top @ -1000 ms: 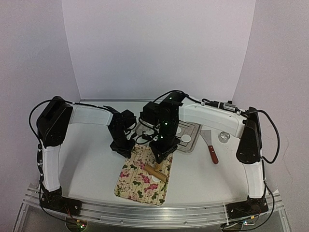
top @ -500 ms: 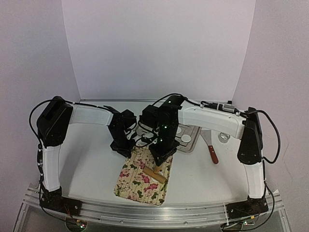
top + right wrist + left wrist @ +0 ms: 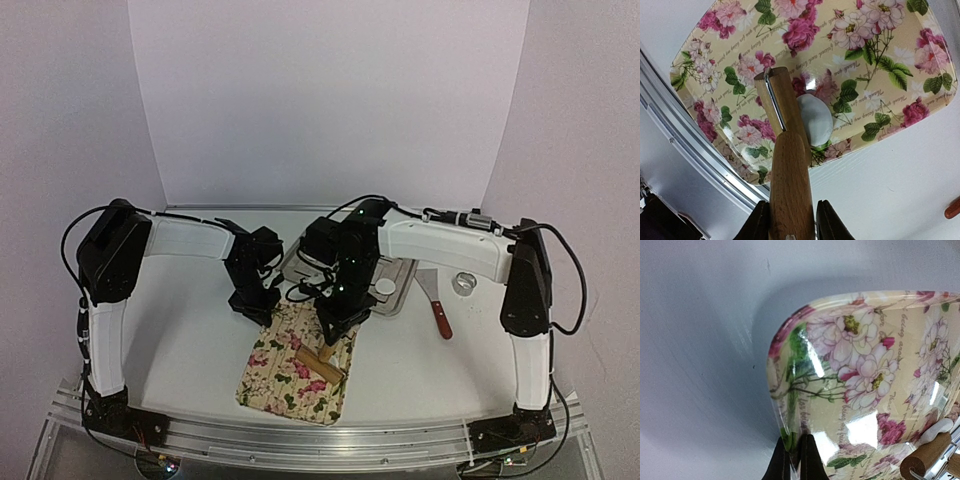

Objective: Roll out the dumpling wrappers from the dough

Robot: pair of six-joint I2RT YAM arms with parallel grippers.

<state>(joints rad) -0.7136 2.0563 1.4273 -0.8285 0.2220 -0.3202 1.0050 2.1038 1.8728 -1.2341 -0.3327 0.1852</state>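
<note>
Your right end effector grasps the rolling pin, your left end effector pinches the floral mat; roll evenly over the dough piece.

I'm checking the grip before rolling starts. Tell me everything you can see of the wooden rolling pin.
The wooden rolling pin is light brown: a thick handle leads to a narrower roller with a metal strip along its side. The right tool is shut on the handle. The pin slants over the floral board, and its roller appears to rest on the left edge of the white dough piece.
</note>
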